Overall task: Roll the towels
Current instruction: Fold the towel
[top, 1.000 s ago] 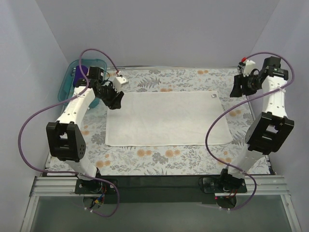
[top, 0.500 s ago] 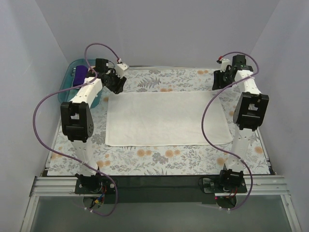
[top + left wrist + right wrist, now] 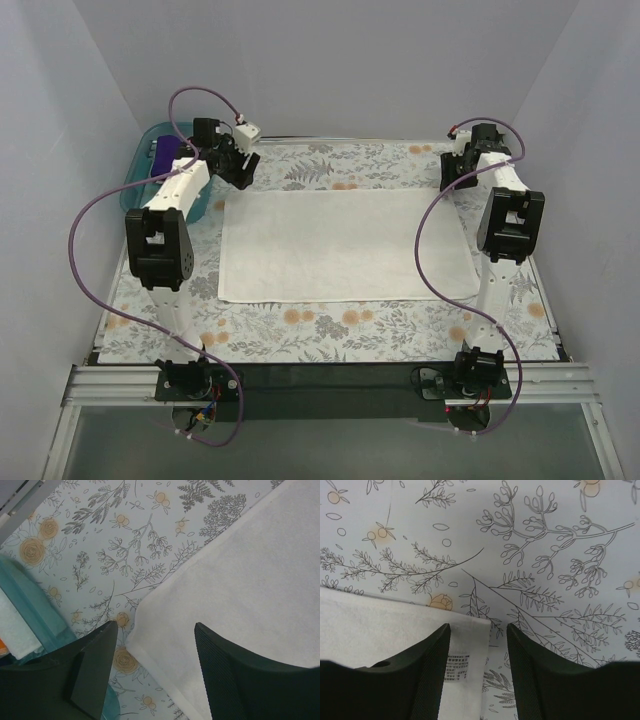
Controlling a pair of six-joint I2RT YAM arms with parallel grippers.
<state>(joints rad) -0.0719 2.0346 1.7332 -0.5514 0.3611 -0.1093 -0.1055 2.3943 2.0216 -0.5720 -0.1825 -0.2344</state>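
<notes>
A large plain white towel (image 3: 345, 245) lies flat on the floral sheet. My left gripper (image 3: 240, 172) is open above its far left corner (image 3: 142, 625), which shows between the jaws. My right gripper (image 3: 455, 172) is open above the far right corner (image 3: 480, 625), where a small label (image 3: 456, 667) is sewn on. A dark purple towel (image 3: 166, 152) lies in the teal tray (image 3: 140, 165) at the far left. A small white rolled towel (image 3: 15, 630) shows in the tray in the left wrist view.
The floral sheet (image 3: 330, 325) covers the table. White walls enclose the left, back and right sides. Purple cables loop from both arms. The tray's teal wall (image 3: 35, 607) is close to my left finger.
Both arms have swung toward the back of the table and lowered over the white towel's far corners. The towel has not moved.
</notes>
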